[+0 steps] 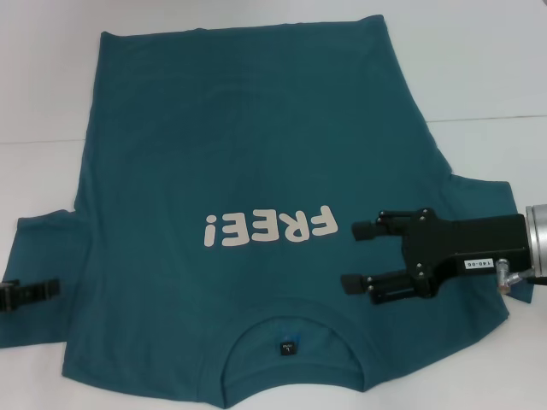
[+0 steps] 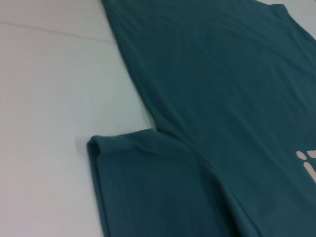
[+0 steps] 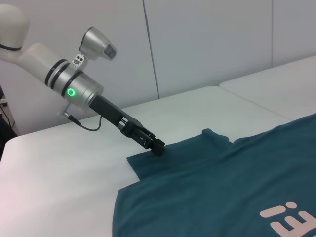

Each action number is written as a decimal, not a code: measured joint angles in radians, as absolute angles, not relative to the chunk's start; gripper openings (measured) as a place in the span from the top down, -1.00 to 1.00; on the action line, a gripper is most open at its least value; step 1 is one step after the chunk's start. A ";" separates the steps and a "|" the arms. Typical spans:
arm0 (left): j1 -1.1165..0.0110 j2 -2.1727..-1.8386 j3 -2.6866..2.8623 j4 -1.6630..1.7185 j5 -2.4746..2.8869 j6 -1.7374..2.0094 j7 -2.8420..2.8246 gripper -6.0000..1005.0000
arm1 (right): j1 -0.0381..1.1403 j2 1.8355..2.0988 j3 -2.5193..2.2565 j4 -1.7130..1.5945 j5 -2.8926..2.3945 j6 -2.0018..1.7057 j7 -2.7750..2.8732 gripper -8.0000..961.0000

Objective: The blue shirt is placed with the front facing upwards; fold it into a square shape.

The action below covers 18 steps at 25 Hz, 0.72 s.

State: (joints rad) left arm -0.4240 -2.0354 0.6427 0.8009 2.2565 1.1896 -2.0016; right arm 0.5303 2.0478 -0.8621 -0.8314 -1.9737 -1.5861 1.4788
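The blue shirt (image 1: 214,145) lies spread flat on the white table, front up, with the white "FREE!" lettering (image 1: 269,226) across the chest and the neck label (image 1: 289,347) at the near edge. My right gripper (image 1: 357,255) hovers open over the shirt's right shoulder area, beside the lettering, holding nothing. My left gripper (image 1: 53,289) is at the outer edge of the left sleeve (image 1: 38,248). In the right wrist view the left gripper (image 3: 159,148) has its tip touching that sleeve's (image 3: 163,165) hem. The left wrist view shows the sleeve (image 2: 143,168) and the shirt's side (image 2: 222,98).
The white table (image 1: 479,68) extends beyond the shirt at the far side and on both sides. A seam (image 2: 49,29) runs across the tabletop. A pale wall (image 3: 207,44) stands behind the table on the left arm's side.
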 joint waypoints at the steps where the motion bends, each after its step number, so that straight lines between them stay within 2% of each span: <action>1: -0.425 -2.035 0.642 0.806 2.257 1.191 -2.002 -0.61 | 0.529 2.048 -0.862 -0.831 -1.974 -1.583 1.479 -0.91; 18: -0.409 -2.043 0.635 0.864 2.318 1.112 -2.091 -0.63 | 0.520 2.045 -0.859 -0.830 -1.974 -1.584 1.495 -0.91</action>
